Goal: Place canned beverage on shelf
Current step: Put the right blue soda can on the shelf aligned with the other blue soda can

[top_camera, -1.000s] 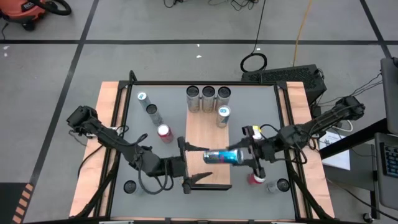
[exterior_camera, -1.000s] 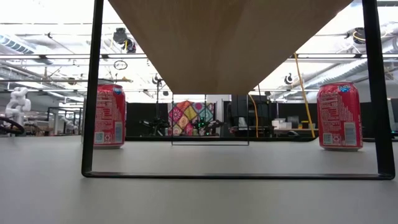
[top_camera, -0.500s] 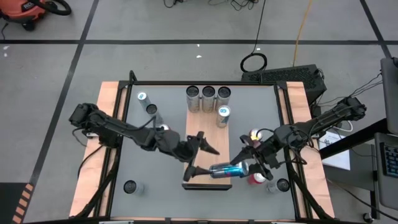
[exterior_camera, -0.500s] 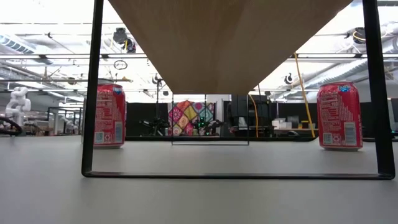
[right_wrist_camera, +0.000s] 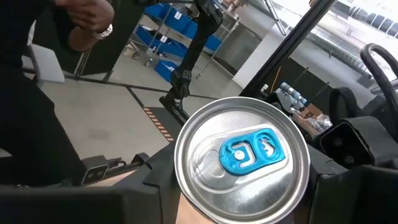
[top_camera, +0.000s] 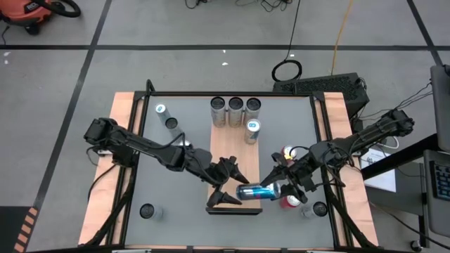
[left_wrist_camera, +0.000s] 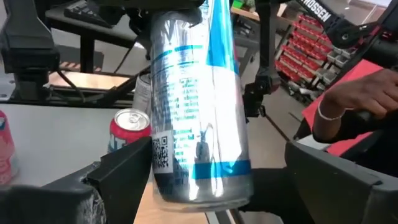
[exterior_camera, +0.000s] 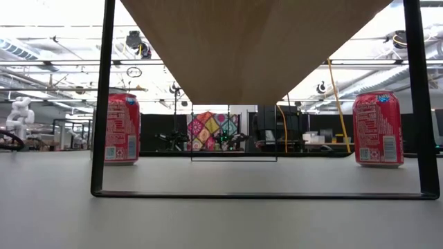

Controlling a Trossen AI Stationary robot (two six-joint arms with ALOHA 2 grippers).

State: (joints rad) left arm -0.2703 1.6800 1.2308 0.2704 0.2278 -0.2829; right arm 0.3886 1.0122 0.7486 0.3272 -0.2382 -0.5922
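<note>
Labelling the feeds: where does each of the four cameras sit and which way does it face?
High: overhead, straight down; both arms, shelf, blue can held sideways by the right gripper.
Low: tabletop level, looking out under the shelf board; no arm, two red cans.
Left wrist: on the left gripper, jaws open either side of the blue can.
Right wrist: facing that can's top.
Shared: both wrist views and high see the blue can.

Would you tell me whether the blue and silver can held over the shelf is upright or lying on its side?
On its side: the blue and silver can lies lengthwise over the shelf in the right gripper.
</note>
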